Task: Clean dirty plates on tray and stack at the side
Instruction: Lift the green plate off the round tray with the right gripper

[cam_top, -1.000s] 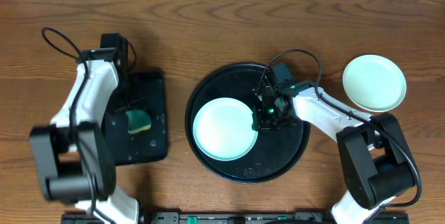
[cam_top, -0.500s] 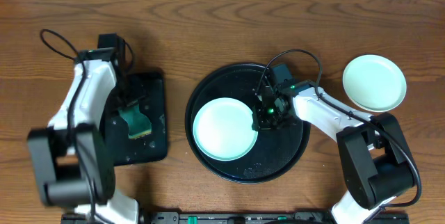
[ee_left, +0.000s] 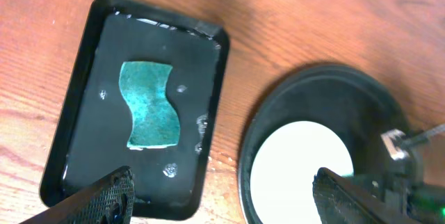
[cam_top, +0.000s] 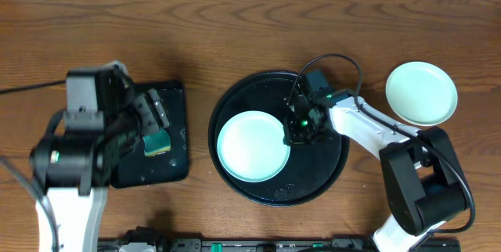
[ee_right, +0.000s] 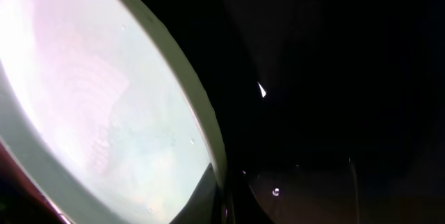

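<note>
A pale-mint plate (cam_top: 252, 145) lies in the left half of the round black tray (cam_top: 329, 181). My right gripper (cam_top: 296, 131) is shut on that plate's right rim; in the right wrist view the plate (ee_right: 90, 92) fills the left, its rim pinched between the jaws (ee_right: 222, 193). Another clean plate (cam_top: 421, 93) sits on the table at the far right. My left gripper (ee_left: 226, 196) hangs open and empty, high above the gap between the rectangular sponge tray and the round tray (ee_left: 327, 85). In the left wrist view the plate (ee_left: 299, 168) shows plain white.
The green sponge (ee_left: 149, 104) lies loose in the wet rectangular black tray (ee_left: 83, 147) at the table's left, also seen from overhead as the sponge (cam_top: 156, 141). The right arm's cable arcs over the round tray's back edge.
My left gripper opened, let go of the sponge and rose well above the rectangular tray. The sponge stays in that tray. The right gripper and its plate have not moved.
</note>
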Controlling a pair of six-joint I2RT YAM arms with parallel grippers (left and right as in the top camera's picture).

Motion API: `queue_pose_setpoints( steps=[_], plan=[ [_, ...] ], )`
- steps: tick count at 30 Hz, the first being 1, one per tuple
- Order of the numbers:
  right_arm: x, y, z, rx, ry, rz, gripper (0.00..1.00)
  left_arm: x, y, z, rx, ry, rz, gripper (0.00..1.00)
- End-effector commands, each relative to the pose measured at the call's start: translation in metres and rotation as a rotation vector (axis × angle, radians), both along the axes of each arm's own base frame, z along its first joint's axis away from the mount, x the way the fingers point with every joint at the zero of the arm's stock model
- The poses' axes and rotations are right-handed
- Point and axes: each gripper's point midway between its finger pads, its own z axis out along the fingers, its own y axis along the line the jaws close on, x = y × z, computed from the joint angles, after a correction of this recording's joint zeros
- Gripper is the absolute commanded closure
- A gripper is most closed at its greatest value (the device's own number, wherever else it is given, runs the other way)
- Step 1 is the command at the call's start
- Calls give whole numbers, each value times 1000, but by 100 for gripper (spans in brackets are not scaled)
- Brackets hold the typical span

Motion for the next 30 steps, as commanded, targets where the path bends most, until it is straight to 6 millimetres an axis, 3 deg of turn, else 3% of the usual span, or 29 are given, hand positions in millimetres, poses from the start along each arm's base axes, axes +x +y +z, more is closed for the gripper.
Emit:
queue_pose_setpoints(
  steps=[1, 4, 10, 13, 16, 19, 23, 26, 30],
  plan=[
    [35, -1, 49, 46, -132, -58, 98, -7, -5, 12, -10, -44, -17, 18],
    [45, -14, 68, 28, -169, -103, 98, -9, -5, 15, -11, -59, -17, 18],
    [44, -68, 93, -120, -184, -245, 98, -6, -5, 11, -10, -38, -17, 18],
    [28, -92, 99, -161, -113, -328, 98, -4, -5, 6, -10, -19, -17, 17],
    [-2, -108, 97, -181, 31, -364, 98, -3, -5, 2, -9, 3, -17, 17],
    [-29, -103, 100, -123, 138, -283, 98, -1, -5, -2, -9, 19, -17, 18],
    [-49, -67, 119, 111, 177, -95, 98, 1, -5, -4, -8, 29, -17, 17],
    [-40, -48, 130, 233, 112, -37, 99, 1, -5, -5, -9, 31, -16, 17],
    [0, -34, 135, 285, -92, 8, 99, 0, -5, -5, -9, 34, -16, 17]
  ],
)
